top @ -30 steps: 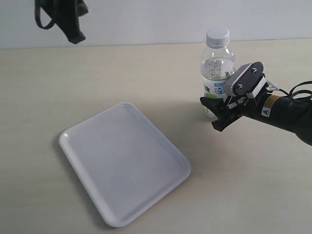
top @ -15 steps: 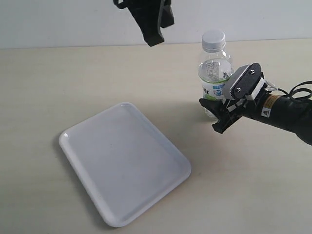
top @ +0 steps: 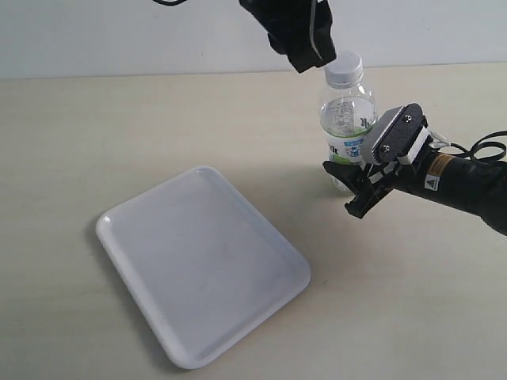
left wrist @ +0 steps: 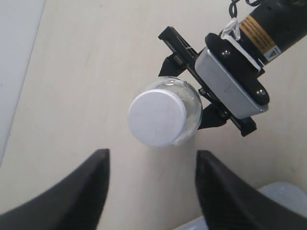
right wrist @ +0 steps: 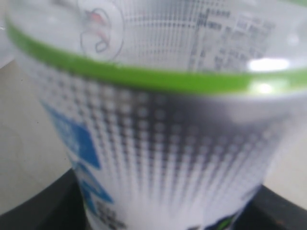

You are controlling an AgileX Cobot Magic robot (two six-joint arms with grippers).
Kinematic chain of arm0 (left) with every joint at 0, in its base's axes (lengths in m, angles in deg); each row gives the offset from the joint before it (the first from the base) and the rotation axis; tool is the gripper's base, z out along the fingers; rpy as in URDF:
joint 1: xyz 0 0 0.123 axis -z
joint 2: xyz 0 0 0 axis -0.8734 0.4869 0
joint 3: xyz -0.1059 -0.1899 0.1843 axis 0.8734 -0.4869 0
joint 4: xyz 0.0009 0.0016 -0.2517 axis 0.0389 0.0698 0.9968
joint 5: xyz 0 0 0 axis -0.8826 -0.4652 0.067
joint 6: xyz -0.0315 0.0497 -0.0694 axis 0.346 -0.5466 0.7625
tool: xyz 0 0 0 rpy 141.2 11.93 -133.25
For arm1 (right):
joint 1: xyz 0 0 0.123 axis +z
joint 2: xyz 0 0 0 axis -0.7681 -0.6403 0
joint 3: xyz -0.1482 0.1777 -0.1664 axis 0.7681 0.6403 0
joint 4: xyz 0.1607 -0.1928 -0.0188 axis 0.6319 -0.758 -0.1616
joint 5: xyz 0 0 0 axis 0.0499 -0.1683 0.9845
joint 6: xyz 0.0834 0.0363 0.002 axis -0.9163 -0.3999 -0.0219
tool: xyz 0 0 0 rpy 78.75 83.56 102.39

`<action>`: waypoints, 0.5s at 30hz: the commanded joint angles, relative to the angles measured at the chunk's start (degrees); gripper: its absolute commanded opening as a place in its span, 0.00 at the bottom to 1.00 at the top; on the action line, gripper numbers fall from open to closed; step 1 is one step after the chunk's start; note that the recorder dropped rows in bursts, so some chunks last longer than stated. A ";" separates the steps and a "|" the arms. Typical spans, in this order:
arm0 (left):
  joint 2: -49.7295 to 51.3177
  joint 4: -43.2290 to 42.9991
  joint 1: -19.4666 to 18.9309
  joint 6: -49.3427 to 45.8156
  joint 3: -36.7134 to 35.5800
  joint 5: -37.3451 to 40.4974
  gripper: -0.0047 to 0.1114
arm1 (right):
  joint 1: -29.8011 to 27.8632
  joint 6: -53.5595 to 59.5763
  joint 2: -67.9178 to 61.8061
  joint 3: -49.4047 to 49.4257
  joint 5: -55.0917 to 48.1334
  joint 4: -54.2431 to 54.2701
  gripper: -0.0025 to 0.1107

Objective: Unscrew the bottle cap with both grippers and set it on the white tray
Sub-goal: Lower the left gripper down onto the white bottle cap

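The clear bottle (top: 345, 119) with its green, blue and white label stands on the table, right of the white tray (top: 202, 261). The white bottle cap (top: 344, 68) is screwed on its neck. My right gripper (top: 344, 188), with the grey block and yellow label, is shut on the bottle's lower body; in the right wrist view the label (right wrist: 158, 134) fills the picture between the dark fingers (right wrist: 43, 201). My left gripper (top: 313, 55) hangs open just left of and above the cap. In the left wrist view the cap (left wrist: 157, 117) lies beyond the open gripper (left wrist: 152, 167), not between the fingers.
A pale wall runs along the table's far edge (top: 158, 76). A corner of the tray (left wrist: 283, 191) shows in the left wrist view. The right arm and its cable (top: 475, 186) stretch off to the right edge.
My left gripper has swung in from the upper left to just beside the cap. The bottle top has shifted slightly left in the right gripper's hold.
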 commanded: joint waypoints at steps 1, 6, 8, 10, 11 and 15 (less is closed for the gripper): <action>0.33 0.97 0.66 0.75 0.42 -1.12 0.59 | 0.02 1.20 0.59 -0.20 0.54 -0.70 0.02; 1.88 1.10 1.48 1.02 0.42 -1.27 0.50 | 0.02 1.49 0.59 -0.20 0.37 -0.55 0.02; 2.53 1.10 1.76 1.02 0.42 -1.82 0.52 | 0.02 1.49 0.59 -0.20 0.37 -0.55 0.02; 3.05 0.96 1.95 1.02 0.55 -1.82 0.54 | 0.02 1.83 0.59 -0.20 0.39 -0.55 0.02; 3.33 0.98 1.95 1.02 0.55 -1.96 0.56 | 0.02 2.46 0.59 -0.20 0.39 -0.55 0.02; 3.97 0.93 2.11 1.02 0.68 -3.64 0.57 | 0.02 2.69 0.59 -0.20 -0.34 -0.55 0.02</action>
